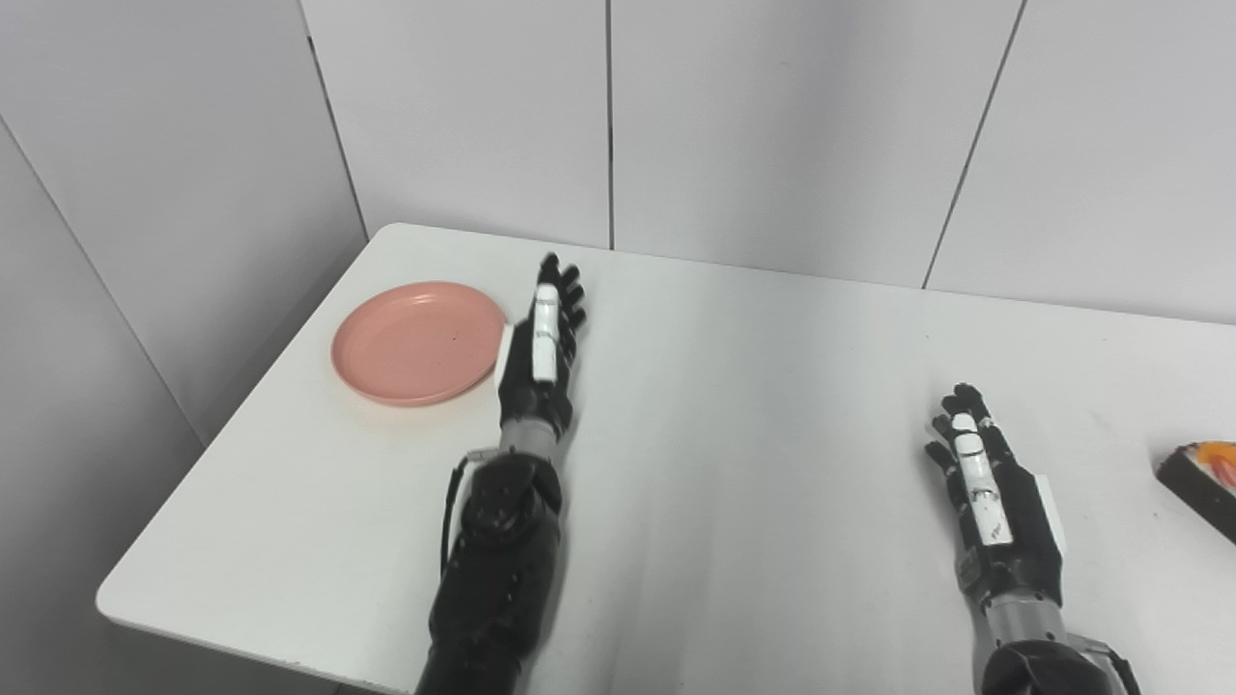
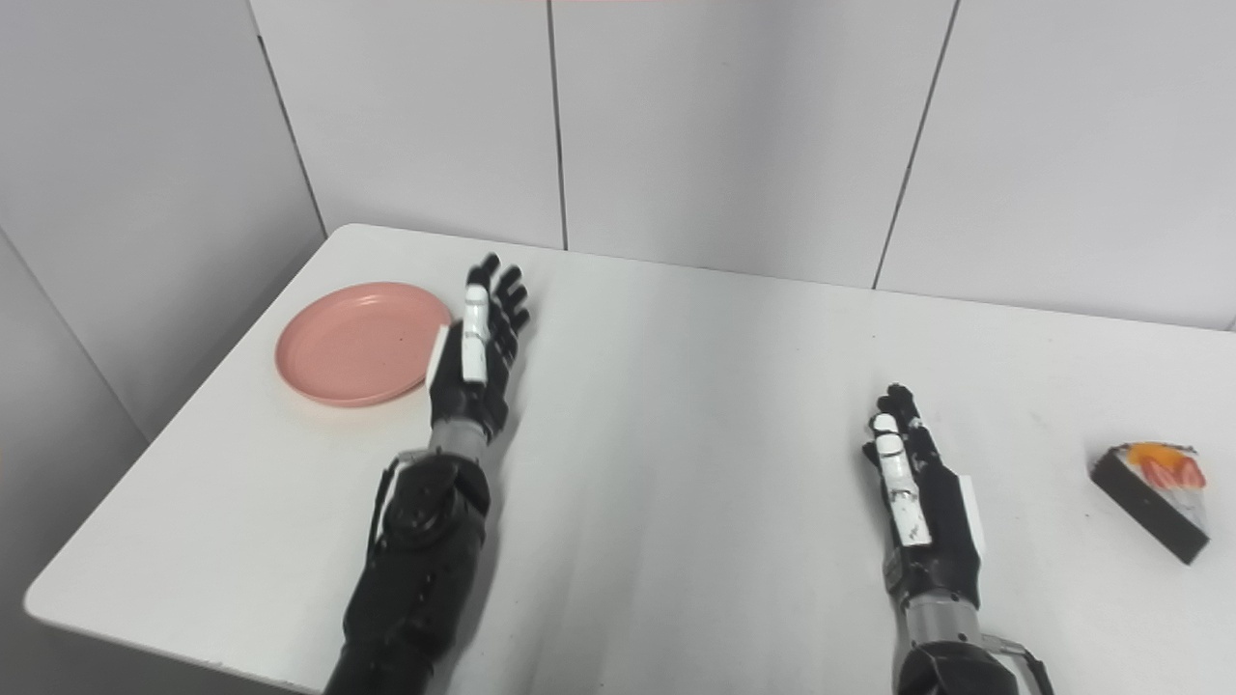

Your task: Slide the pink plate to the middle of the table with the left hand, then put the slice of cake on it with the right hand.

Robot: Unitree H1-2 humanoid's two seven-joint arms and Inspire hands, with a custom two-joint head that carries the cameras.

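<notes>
A round pink plate lies empty near the table's far left corner. My left hand is open, fingers stretched forward, just right of the plate's rim and holding nothing; I cannot tell whether it touches the rim. A slice of cake with a dark side and orange-red topping lies at the table's right side. My right hand is open and empty, resting low over the table to the left of the cake, well apart from it.
The white table has its left edge close beside the plate and its front edge under my forearms. Grey wall panels stand right behind the table's far edge.
</notes>
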